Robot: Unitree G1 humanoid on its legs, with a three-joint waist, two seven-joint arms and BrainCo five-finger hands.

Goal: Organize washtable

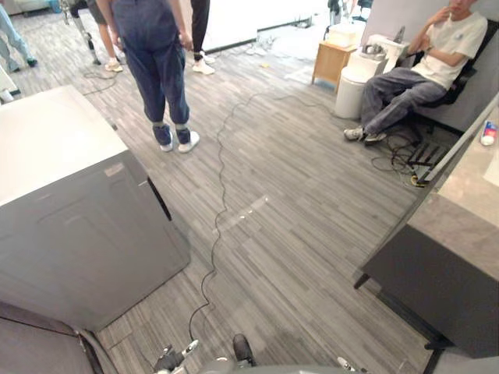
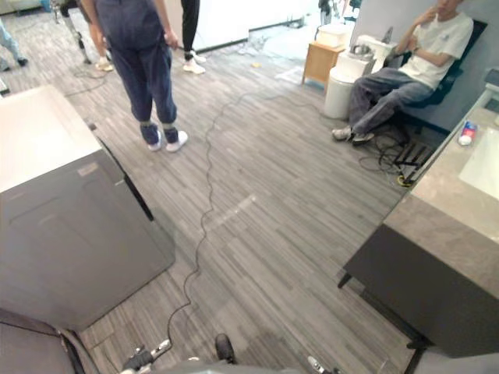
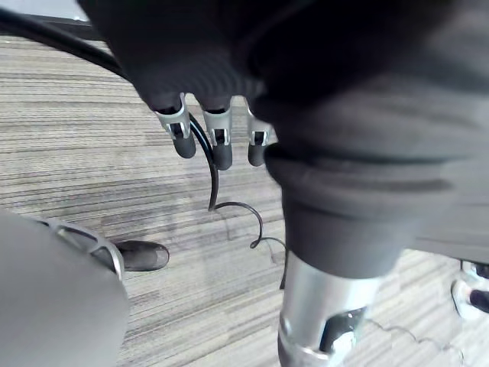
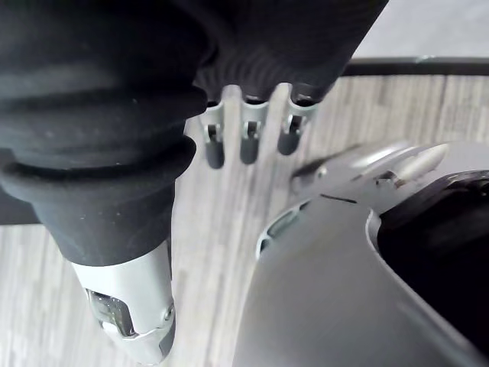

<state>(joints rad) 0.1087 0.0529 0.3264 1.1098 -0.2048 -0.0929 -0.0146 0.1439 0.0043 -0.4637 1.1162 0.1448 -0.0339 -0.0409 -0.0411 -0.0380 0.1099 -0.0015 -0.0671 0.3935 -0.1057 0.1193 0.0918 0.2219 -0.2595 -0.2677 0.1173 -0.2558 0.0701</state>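
The washtable [image 1: 456, 214] stands at my right, a grey stone counter over a dark front panel [image 2: 421, 292]. A white sink basin [image 2: 485, 165] is set into its far part. A small red, white and blue container [image 2: 468, 132] stands on the counter by the wall edge. My left hand [image 3: 221, 141] hangs over the striped floor, fingers relaxed and holding nothing. My right hand [image 4: 248, 138] hangs the same way beside my body, also with nothing in it. Both hands are well away from the counter.
A large grey cabinet [image 1: 70, 234] with a pale top stands at my left. One person [image 1: 156, 62] stands ahead and another [image 1: 425, 74] sits at the back right, beside a white bin [image 1: 351, 89] and a wooden side table [image 1: 331, 62]. Open floor lies between.
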